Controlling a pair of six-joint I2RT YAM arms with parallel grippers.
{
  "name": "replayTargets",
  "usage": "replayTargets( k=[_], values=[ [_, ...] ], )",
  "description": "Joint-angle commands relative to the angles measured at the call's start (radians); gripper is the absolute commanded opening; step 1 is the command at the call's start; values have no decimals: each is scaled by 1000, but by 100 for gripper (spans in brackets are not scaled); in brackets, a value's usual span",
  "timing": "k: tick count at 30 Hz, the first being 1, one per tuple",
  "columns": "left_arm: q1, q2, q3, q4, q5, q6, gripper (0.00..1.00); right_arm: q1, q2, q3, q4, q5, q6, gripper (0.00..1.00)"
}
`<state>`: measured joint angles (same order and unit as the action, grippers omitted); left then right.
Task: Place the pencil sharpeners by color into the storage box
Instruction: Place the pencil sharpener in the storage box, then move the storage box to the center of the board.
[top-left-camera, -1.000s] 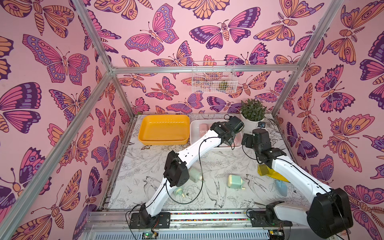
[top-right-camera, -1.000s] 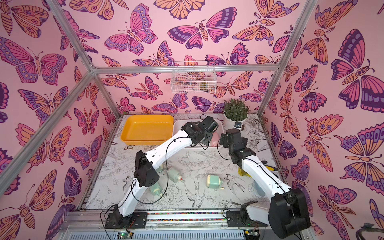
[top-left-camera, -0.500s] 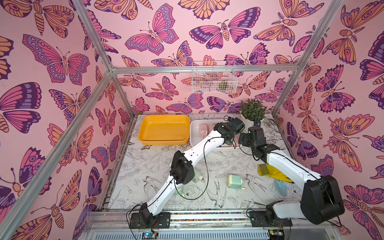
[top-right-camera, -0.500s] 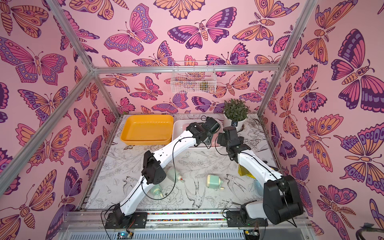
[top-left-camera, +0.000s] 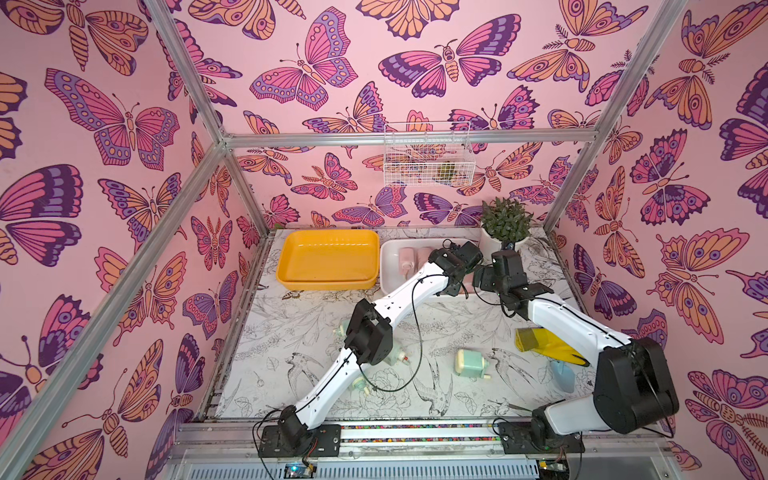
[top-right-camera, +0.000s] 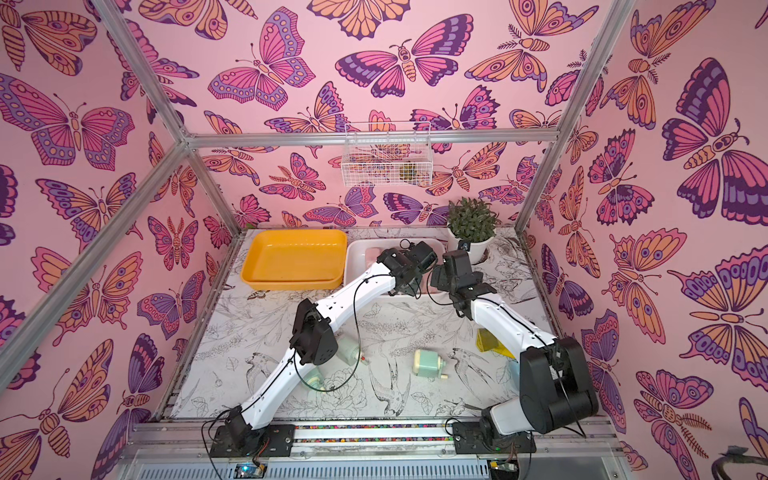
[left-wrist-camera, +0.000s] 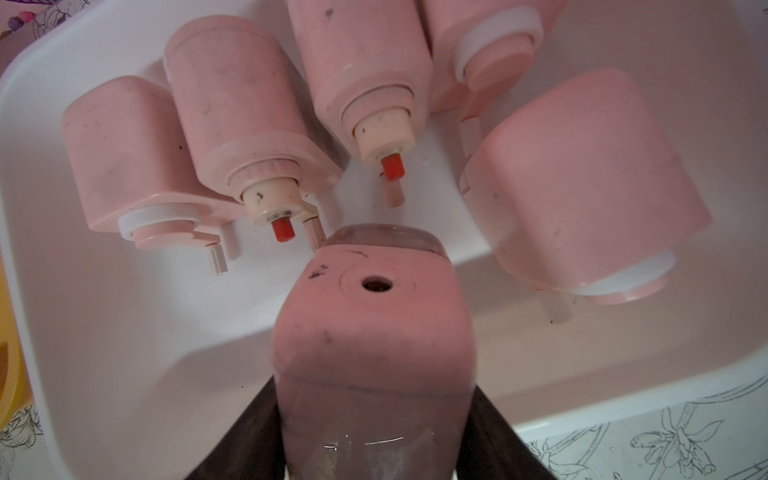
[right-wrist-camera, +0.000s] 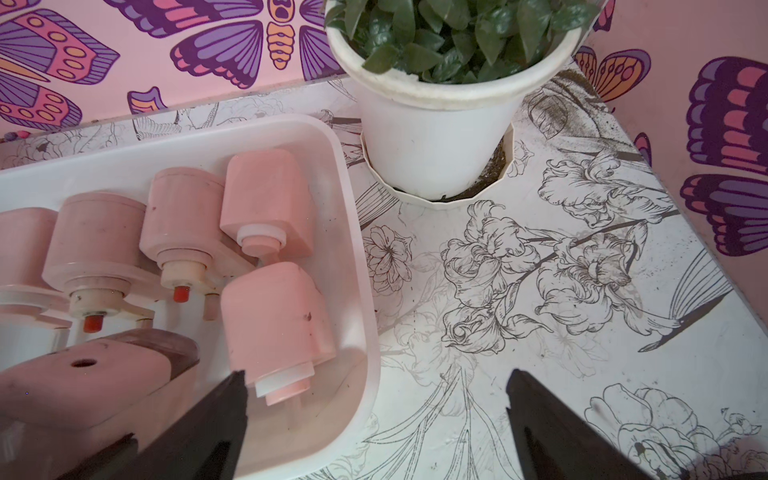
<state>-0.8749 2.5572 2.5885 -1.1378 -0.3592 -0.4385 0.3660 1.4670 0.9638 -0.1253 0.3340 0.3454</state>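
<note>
My left gripper is shut on a pink pencil sharpener, held low over the white storage box. Several pink sharpeners lie side by side inside it. In both top views the left gripper reaches over the box's right half. My right gripper stands open and empty, straddling the box's right rim, close beside the left one. A mint green sharpener lies on the table in front. Three more green sharpeners show partly under the left arm.
An empty yellow tray sits left of the white box. A potted plant stands at the back right corner. A translucent yellow piece and a pale blue item lie by the right arm. A wire basket hangs on the back wall.
The left arm's elbow has swung right and forward while its gripper stays over the box with the pink sharpener. The right arm has drawn in closer to the box.
</note>
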Motion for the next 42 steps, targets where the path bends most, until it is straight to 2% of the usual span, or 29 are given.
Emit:
replayTargets(
  k=[1,6,10,16,21,25,29,30,32,39,42],
  values=[
    [14,50,22,-30,31,-16,0,-6,24,45,-19,-23,21,100],
    [29,84,64,-30,78,-24,8,-6,49,62,-21,-22,20,100],
    [30,104,82,-28,92,-26,19,-6,68,80,-31,-24,16,100],
    [31,94,92,-24,94,-18,59,-7,72,92,-42,-26,13,99],
    [33,63,97,-9,65,0,77,-7,74,94,-43,-33,18,99],
    [39,37,97,19,58,-2,84,-6,79,103,-60,-45,21,99],
    [42,29,98,32,64,-5,84,-7,79,110,-68,-53,21,99],
    [43,25,97,32,60,-4,86,-7,79,110,-71,-53,21,99],
    [45,12,94,30,51,1,99,-6,79,110,-74,-56,21,99],
    [47,-114,79,33,45,79,100,-7,69,107,-71,-93,-1,98],
    [46,-203,14,54,39,97,100,-5,53,103,-57,-132,-45,99]
  ],
)
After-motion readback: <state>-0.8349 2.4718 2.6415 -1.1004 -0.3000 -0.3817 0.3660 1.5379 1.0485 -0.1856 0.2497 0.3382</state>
